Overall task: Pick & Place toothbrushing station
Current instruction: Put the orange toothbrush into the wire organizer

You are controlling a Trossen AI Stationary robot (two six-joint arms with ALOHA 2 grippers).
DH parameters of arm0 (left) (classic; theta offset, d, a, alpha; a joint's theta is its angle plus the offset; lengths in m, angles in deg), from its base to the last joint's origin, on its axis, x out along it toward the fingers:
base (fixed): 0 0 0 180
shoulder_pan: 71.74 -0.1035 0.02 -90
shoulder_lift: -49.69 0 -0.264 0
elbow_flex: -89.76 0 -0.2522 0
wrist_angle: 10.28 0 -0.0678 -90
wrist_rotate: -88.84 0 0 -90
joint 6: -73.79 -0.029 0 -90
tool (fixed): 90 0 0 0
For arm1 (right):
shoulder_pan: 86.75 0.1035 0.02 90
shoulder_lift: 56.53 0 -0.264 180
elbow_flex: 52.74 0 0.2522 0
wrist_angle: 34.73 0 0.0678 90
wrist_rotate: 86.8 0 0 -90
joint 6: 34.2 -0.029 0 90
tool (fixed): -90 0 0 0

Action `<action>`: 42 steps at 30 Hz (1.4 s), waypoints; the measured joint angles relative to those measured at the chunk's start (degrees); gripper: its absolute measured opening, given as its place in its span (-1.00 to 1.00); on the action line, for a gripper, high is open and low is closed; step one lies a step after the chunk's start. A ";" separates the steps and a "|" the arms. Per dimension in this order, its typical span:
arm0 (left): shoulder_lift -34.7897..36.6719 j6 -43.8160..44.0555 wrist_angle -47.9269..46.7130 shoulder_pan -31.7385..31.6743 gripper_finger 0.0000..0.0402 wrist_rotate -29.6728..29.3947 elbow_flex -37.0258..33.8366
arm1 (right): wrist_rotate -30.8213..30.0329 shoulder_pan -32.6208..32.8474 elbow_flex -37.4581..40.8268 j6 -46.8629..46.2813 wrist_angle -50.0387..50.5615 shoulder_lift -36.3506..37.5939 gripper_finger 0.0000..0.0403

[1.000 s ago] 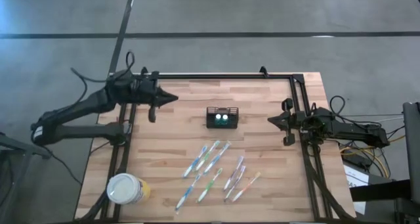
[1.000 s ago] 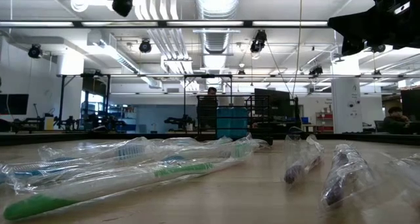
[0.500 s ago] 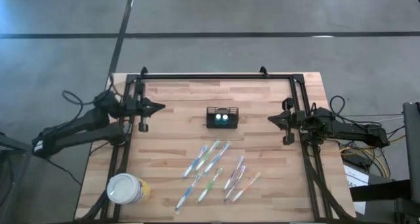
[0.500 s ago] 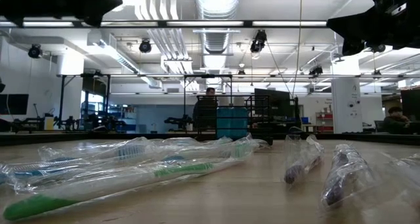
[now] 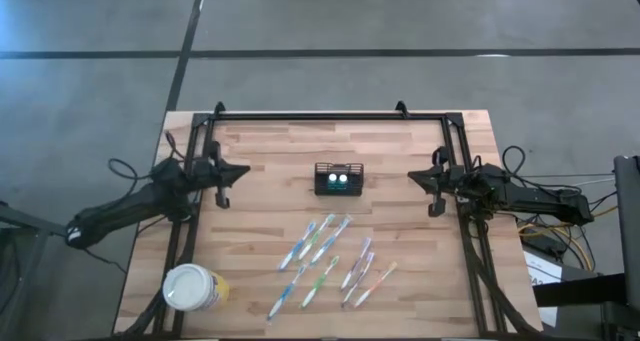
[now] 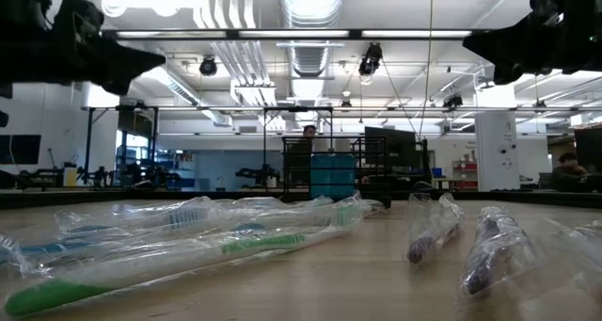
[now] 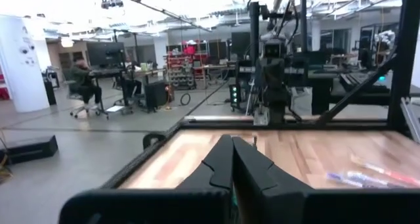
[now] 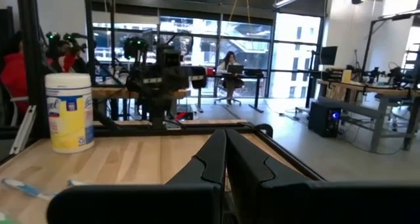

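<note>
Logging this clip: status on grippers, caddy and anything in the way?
Left gripper shut, empty, at table's left edge. Right gripper shut, empty, at right edge. Black caddy upright mid-table, untouched. Wrapped toothbrushes lie apart from it; nothing blocks it.

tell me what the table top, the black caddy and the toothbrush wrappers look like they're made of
The pale wooden table top looks like butcher-block wood: jointed planks with visible grain and a matte finish. The small black slotted caddy is probably moulded plastic, dark and dull, though it is too small to be sure. The clear crinkled wrappers on the toothbrushes look like thin plastic film: see-through, creased, catching glints of light.
</note>
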 joint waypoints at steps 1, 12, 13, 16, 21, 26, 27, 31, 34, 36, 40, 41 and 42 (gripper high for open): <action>0.30 0.23 0.45 0.02 -0.98 0.02 -0.83 | 0.00 0.01 0.00 -0.20 0.02 0.00 -0.96; 0.69 0.70 -1.72 0.00 -0.96 -0.15 -0.89 | -0.42 0.04 0.00 -0.82 0.15 -0.09 -0.96; 0.69 0.59 -1.81 0.00 -0.96 -0.16 -0.89 | -0.44 0.04 0.00 -0.82 0.15 -0.09 -0.96; 0.69 0.24 -1.90 0.00 -0.96 -0.15 -0.91 | -0.44 0.04 0.02 -1.64 0.19 -0.09 -0.96; 0.69 2.32 -1.89 0.00 -0.97 -0.15 -0.93 | -0.46 0.04 0.02 -5.37 0.26 -0.13 -0.96; 0.69 3.77 -1.91 0.00 -0.95 -0.15 -0.93 | -1.62 0.04 -2.13 -12.89 3.23 -0.38 -0.96; 0.69 3.76 -1.92 0.00 -0.95 -0.15 -0.93 | -1.75 0.05 -3.85 -14.99 5.42 -0.92 -0.96; 0.69 3.87 -1.92 0.00 -0.96 -0.15 -0.79 | -4.18 1.59 -12.57 -19.88 18.81 -6.05 -0.96; 0.71 3.83 -1.92 0.00 -0.96 -0.15 -0.78 | -8.05 3.07 -20.43 -22.74 29.22 -12.35 -0.96; 0.71 3.63 -2.02 0.00 -0.94 -0.13 -0.80 | -9.66 3.82 -26.71 -25.36 36.58 -17.28 -0.96; 0.71 4.06 -3.69 0.00 -0.94 -0.13 -0.80 | -12.22 4.88 -38.96 -30.48 54.64 -28.20 -0.96; 0.71 4.06 -3.87 0.00 -0.94 -0.11 -0.80 | -12.27 5.05 -41.68 -31.64 58.50 -30.87 -0.96; 0.73 4.06 -3.99 0.00 -0.95 -0.13 -0.80 | -12.18 5.16 -44.16 -32.63 61.86 -33.53 -0.96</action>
